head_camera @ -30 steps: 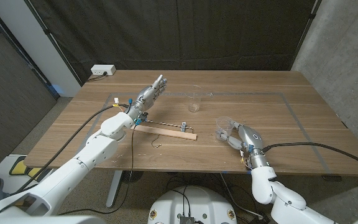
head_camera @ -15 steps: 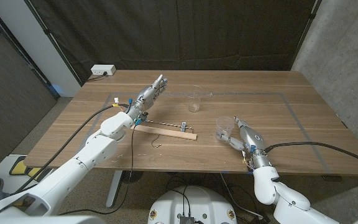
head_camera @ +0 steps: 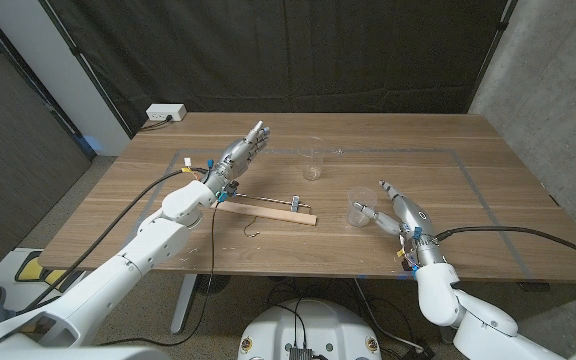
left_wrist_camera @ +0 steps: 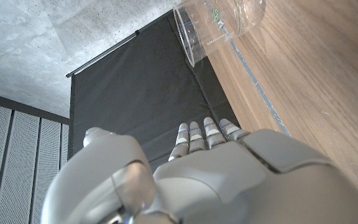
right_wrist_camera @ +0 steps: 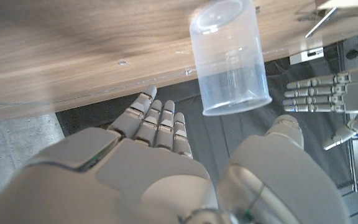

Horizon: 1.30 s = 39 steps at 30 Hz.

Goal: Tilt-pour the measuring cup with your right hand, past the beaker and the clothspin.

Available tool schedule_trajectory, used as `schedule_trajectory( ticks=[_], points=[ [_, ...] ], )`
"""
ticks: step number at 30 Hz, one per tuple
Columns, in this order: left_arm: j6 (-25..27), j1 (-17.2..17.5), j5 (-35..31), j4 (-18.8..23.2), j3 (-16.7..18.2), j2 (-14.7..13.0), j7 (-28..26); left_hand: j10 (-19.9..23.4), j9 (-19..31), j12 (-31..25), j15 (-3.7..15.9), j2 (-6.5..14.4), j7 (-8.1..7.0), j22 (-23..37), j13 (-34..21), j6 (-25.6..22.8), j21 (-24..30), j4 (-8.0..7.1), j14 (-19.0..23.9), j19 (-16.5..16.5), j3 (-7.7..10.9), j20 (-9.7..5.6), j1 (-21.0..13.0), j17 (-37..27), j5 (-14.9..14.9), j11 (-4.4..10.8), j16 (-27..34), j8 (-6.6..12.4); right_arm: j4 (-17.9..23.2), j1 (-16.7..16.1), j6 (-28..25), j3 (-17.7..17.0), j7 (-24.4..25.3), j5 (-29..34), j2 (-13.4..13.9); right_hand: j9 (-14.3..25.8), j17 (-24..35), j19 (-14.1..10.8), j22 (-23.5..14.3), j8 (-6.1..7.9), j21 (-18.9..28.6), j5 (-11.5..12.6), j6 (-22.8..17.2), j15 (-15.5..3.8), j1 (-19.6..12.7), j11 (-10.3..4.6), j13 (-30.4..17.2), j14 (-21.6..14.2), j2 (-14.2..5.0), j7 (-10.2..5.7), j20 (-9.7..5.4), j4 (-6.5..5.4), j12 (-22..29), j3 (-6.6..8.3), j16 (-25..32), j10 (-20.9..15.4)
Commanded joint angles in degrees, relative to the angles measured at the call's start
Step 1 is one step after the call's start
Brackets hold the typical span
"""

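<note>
The clear measuring cup stands upright on the wooden table; in the right wrist view the measuring cup sits between my spread fingers and thumb without contact. My right hand is open just right of it, fingers apart. Farther back stands the clear beaker, and the beaker also appears past my left hand. A clothespin is clipped on the metal rod of a wooden hanger. My left hand hovers with fingers stretched out, holding nothing, left of the beaker.
A thin wire hook lies in front of the hanger's wooden bar. A white power strip sits at the table's far left corner. Tape lines mark a rectangle on the tabletop. A dark curtain hangs behind the table.
A second ago my right hand held the measuring cup tilted. The cup now stands upright, and the hand has let go and drawn back slightly to the right. The left arm stayed put.
</note>
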<state>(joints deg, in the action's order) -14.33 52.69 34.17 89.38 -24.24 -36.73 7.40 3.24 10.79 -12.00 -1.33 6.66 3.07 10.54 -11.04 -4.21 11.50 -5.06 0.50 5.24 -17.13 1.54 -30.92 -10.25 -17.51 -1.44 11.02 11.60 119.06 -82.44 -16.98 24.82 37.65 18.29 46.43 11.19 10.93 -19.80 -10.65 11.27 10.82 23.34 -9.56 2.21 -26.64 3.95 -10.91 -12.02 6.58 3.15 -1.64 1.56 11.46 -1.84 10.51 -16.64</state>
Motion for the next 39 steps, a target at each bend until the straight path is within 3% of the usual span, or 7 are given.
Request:
schedule_trajectory(
  ticks=[1, 5, 14, 30, 39],
  points=[
    [-0.4, 1.6, -0.2, 1.5, 0.6, -0.5, -1.3, 0.5, 0.2, 0.1, -0.06, 0.0, -0.02, 0.1, -0.1, -0.4, 0.2, -0.16, 0.4, 0.6, -0.50, -0.13, -0.6, -0.3, 0.1, 0.16, 0.0, 0.03, -2.6, 1.2, 12.9, -4.8, -1.5, -8.7, -1.4, -0.1, 0.1, -0.6, 0.0, 0.80, 0.6, 0.5, -1.8, -1.56, 1.1, -0.53, 0.0, -1.0, -0.57, -0.26, -1.15, -0.57, 0.7, -0.67, 0.5, -1.3],
    [-0.4, 2.5, -0.2, 2.3, 1.1, -0.9, -2.1, 0.5, 0.2, 0.1, -0.08, 0.0, 0.03, 0.1, -0.1, -0.4, 0.2, -0.17, 0.4, 0.6, -0.50, -0.11, -0.6, -0.3, 0.1, 0.24, 0.0, 0.02, -4.7, 2.5, 16.2, -6.1, -2.9, -10.9, -2.0, -0.1, 0.0, -1.3, 0.0, 1.10, 0.8, 0.6, -3.0, -2.62, 1.5, -0.82, 0.0, -1.6, -1.09, -0.59, -2.02, -0.94, 1.1, -0.85, 0.7, -2.2],
    [-0.7, 4.4, -0.3, 4.0, 2.0, -1.6, -3.6, 0.5, 0.2, 0.1, -0.05, 0.0, -0.02, 0.1, -0.1, -0.4, 0.2, -0.20, 0.4, 0.6, -0.51, -0.13, -0.7, -0.3, 0.1, 0.28, 0.0, 0.02, -11.4, 7.6, 23.0, -6.8, -8.0, -17.5, -4.6, -0.1, 0.0, -2.5, 0.1, 1.83, 1.2, 0.7, -5.9, -2.99, 1.9, -0.93, 0.0, -3.2, -1.90, -1.15, -2.33, -1.33, 2.0, -1.04, 1.0, -4.6],
    [-0.9, 6.5, -0.5, 6.2, 3.1, -2.7, -5.0, 0.5, 0.2, 0.1, -0.02, 0.0, -0.02, 0.1, -0.1, -0.5, 0.2, -0.24, 0.4, 0.6, -0.53, -0.15, -0.7, -0.3, 0.1, 0.36, 0.0, 0.01, -23.7, 18.4, 29.1, -4.0, -17.7, -25.7, -8.3, -0.1, 0.0, -3.2, 0.1, 2.19, 1.3, 0.5, -7.9, -3.03, 2.9, -0.98, 0.0, -4.1, -3.10, -1.40, -2.51, -2.16, 2.2, -1.20, 1.2, -5.5],
    [-0.2, 7.6, -0.6, 7.9, 4.0, -3.9, -6.0, 0.4, 0.2, 0.2, -0.07, 0.0, 0.04, 0.1, -0.1, -0.5, 0.2, -0.27, 0.4, 0.6, -0.54, -0.14, -0.7, -0.3, 0.1, 0.29, -0.1, -0.01, -29.1, 23.6, 29.5, -2.6, -23.3, -31.3, -9.7, 0.0, 0.1, -3.1, 0.1, 2.32, 1.2, 0.1, -9.0, -2.42, 3.7, -0.52, 0.0, -4.1, -4.73, -1.39, -2.20, -2.97, 2.2, -1.01, 1.1, -5.6]
  ],
)
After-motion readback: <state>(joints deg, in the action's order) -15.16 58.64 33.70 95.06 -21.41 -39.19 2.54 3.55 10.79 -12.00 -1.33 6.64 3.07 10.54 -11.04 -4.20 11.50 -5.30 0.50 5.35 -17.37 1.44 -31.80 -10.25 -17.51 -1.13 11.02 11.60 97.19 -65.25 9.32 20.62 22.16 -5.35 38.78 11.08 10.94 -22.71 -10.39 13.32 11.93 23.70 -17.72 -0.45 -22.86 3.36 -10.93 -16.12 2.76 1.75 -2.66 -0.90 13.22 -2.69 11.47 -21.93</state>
